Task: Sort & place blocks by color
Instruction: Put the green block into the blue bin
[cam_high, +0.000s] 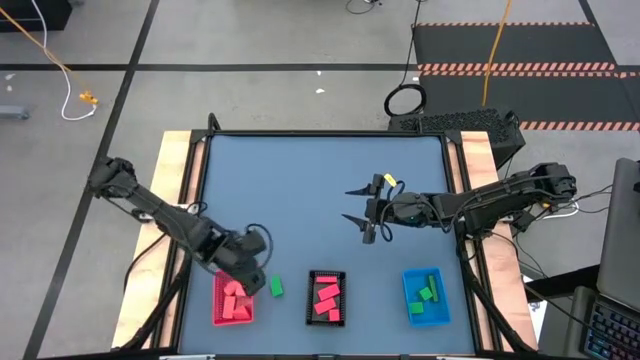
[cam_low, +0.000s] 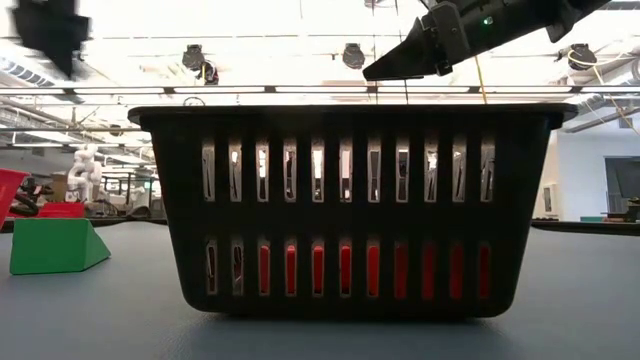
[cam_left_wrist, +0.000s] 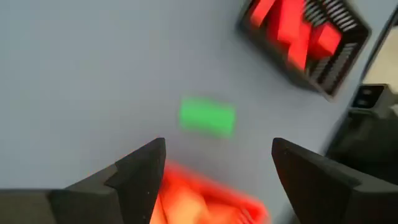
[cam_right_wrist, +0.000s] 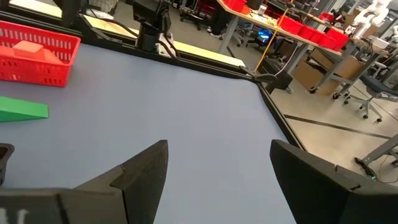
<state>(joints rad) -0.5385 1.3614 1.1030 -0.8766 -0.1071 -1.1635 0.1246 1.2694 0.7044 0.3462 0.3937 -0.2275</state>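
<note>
We see three trays in a row along the near edge of the blue worktop (cam_high: 320, 170). The red tray (cam_high: 232, 299) at the left holds salmon-pink blocks (cam_high: 236, 297), the black tray (cam_high: 327, 297) in the middle holds bright pink-red blocks (cam_high: 327, 298), and the blue tray (cam_high: 427, 297) at the right holds green blocks (cam_high: 428, 291). One green wedge (cam_high: 277, 287) lies on the bare worktop just beside the red tray, between it and the black tray.

The left gripper (cam_high: 247, 268) hangs over the red tray's far end with its fingers (cam_left_wrist: 140, 171) spread apart and nothing between them. The right gripper (cam_high: 357, 203) hovers above the middle of the worktop, well apart from the trays, its fingers (cam_right_wrist: 146, 165) likewise apart and empty.
</note>
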